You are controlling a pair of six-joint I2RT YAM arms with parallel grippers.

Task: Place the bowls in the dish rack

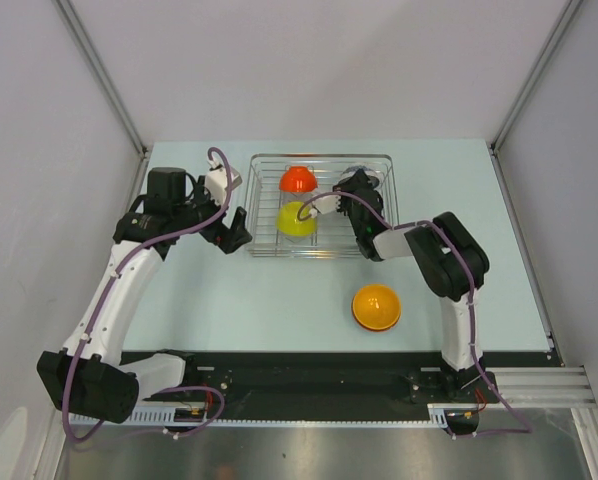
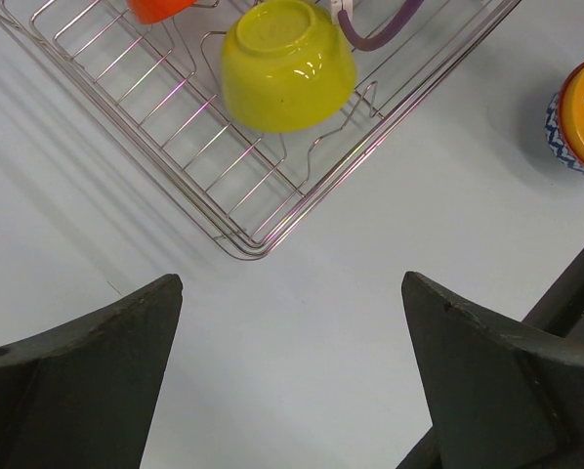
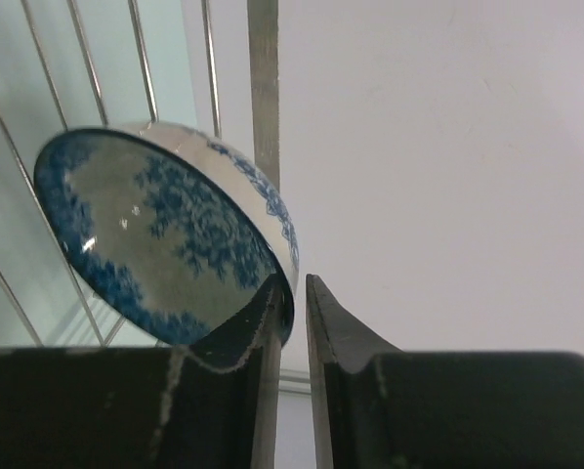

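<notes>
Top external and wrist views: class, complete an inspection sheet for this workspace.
Surface: pale blue table, flat.
Job's things: dish rack holds red-orange bowl and yellow bowl; orange bowl on the table; blue-patterned bowl gripped over the rack.
Clutter: nothing seen.
Grippers: left gripper open above the table by the rack's corner; right gripper shut on the blue-patterned bowl's rim.
Cables: purple cables along both arms.
Surroundings: pale walls, metal frame posts.

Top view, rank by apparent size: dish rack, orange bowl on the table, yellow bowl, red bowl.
1. dish rack, by far
2. orange bowl on the table
3. yellow bowl
4. red bowl, only slightly smaller than the yellow one, so the order of the last two is unsure
</notes>
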